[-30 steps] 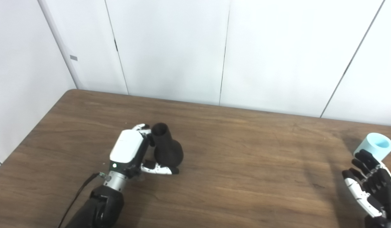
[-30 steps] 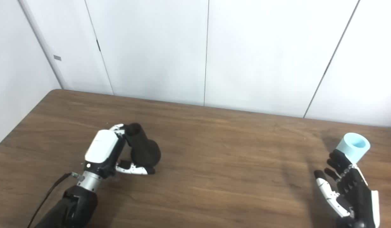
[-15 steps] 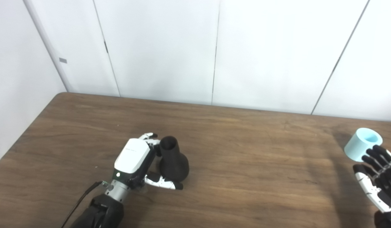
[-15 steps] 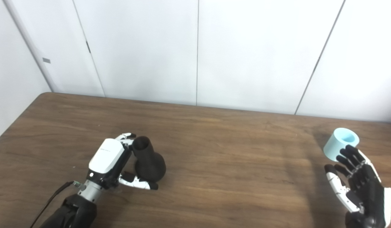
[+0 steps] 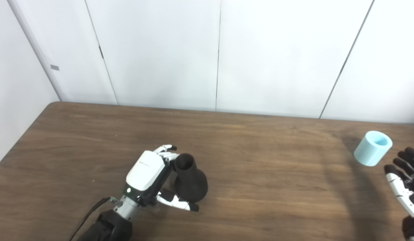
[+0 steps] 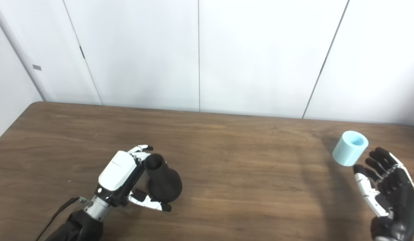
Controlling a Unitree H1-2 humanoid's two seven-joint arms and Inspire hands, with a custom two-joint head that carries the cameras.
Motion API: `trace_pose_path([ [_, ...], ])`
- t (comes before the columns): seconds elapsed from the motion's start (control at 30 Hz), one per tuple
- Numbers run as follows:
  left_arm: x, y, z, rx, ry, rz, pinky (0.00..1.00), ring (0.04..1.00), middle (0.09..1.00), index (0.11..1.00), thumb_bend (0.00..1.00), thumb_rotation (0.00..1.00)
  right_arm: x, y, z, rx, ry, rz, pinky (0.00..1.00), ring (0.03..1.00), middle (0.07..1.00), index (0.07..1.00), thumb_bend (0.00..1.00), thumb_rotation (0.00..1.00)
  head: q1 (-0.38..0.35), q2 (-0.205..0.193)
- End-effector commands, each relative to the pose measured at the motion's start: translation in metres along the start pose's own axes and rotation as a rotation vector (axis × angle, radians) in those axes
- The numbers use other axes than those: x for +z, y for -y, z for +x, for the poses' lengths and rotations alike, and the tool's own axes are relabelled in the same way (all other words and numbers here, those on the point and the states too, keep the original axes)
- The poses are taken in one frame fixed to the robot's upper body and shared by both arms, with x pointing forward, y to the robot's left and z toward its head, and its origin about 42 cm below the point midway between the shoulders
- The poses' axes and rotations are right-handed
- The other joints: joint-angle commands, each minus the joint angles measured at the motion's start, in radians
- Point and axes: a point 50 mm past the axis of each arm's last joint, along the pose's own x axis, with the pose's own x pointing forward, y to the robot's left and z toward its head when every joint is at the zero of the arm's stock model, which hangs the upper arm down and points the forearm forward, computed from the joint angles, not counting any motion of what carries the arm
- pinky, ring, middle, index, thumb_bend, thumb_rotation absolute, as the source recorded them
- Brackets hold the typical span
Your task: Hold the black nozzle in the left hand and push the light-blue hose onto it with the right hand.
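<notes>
Since a second earlier the whole view had swung, so the camera had turned; against the table the left hand (image 6: 121, 177) kept its place by the black nozzle (image 6: 163, 180), while the right hand (image 6: 384, 187) had come away from the light-blue hose (image 6: 350, 148), which its fingertips had overlapped before.

The left hand was cupped round the nozzle without gripping it: fingers spread behind the neck, thumb lying along the foot of the bulb, whether touching could not be told. The nozzle stood on the brown table (image 6: 247, 160), left of centre, matte black, with a round bulbous base narrowing to a tube whose open mouth tilted up and slightly left.

The hose, a short pale-blue cylinder with a hollow top, stood near the table's right end. The right hand hovered just beside it, fingers apart, holding nothing.
</notes>
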Motion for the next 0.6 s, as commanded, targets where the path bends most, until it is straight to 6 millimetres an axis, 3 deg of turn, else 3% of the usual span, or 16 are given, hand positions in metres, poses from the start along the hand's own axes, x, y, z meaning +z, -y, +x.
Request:
trace_pose_path([
  [0.0, 0.014, 0.025, -0.008, -0.017, -0.010, -0.082, 0.78, 0.456, 0.471, 0.495, 0.52, 0.00, 0.025, 0.008, 0.011, -0.016, 0.147, -0.061, 0.65, 0.721, 0.742, 0.731, 0.28, 0.29, -0.029, 0.000],
  [0.07, 0.017, 0.028, -0.005, -0.023, 0.002, -0.098, 0.79, 0.459, 0.468, 0.499, 0.52, 0.00, 0.032, 0.013, 0.017, -0.017, 0.198, -0.136, 0.64, 0.717, 0.743, 0.736, 0.28, 0.36, -0.072, 0.000],
  [0.17, 0.018, 0.031, -0.003, -0.029, 0.018, -0.113, 0.79, 0.460, 0.465, 0.501, 0.52, 0.00, 0.044, 0.018, 0.029, -0.024, 0.293, -0.212, 0.59, 0.677, 0.697, 0.691, 0.24, 0.36, -0.151, -0.003],
  [0.27, 0.016, 0.033, -0.002, -0.042, 0.028, -0.128, 0.79, 0.462, 0.465, 0.501, 0.52, 0.00, 0.059, 0.014, 0.038, -0.052, 0.321, -0.206, 0.54, 0.633, 0.651, 0.642, 0.26, 0.40, -0.217, -0.005],
  [0.37, 0.013, 0.034, -0.003, -0.043, 0.040, -0.132, 0.78, 0.462, 0.468, 0.498, 0.52, 0.00, 0.069, 0.007, 0.043, -0.076, 0.321, -0.199, 0.49, 0.596, 0.630, 0.607, 0.38, 0.46, -0.251, -0.006],
  [0.47, 0.010, 0.033, -0.005, -0.037, 0.047, -0.134, 0.77, 0.460, 0.472, 0.494, 0.52, 0.00, 0.057, 0.012, 0.053, -0.092, 0.297, -0.222, 0.60, 0.691, 0.711, 0.682, 0.55, 0.50, -0.278, -0.007],
  [0.5, 0.009, 0.033, -0.006, -0.034, 0.047, -0.136, 0.78, 0.460, 0.473, 0.492, 0.52, 0.00, 0.052, 0.014, 0.055, -0.096, 0.282, -0.235, 0.63, 0.723, 0.736, 0.710, 0.67, 0.53, -0.283, -0.007],
  [0.57, 0.007, 0.032, -0.008, -0.033, 0.046, -0.141, 0.79, 0.460, 0.474, 0.492, 0.52, 0.00, 0.038, 0.017, 0.061, -0.096, 0.235, -0.269, 0.70, 0.780, 0.788, 0.771, 0.78, 0.54, -0.304, -0.009],
])
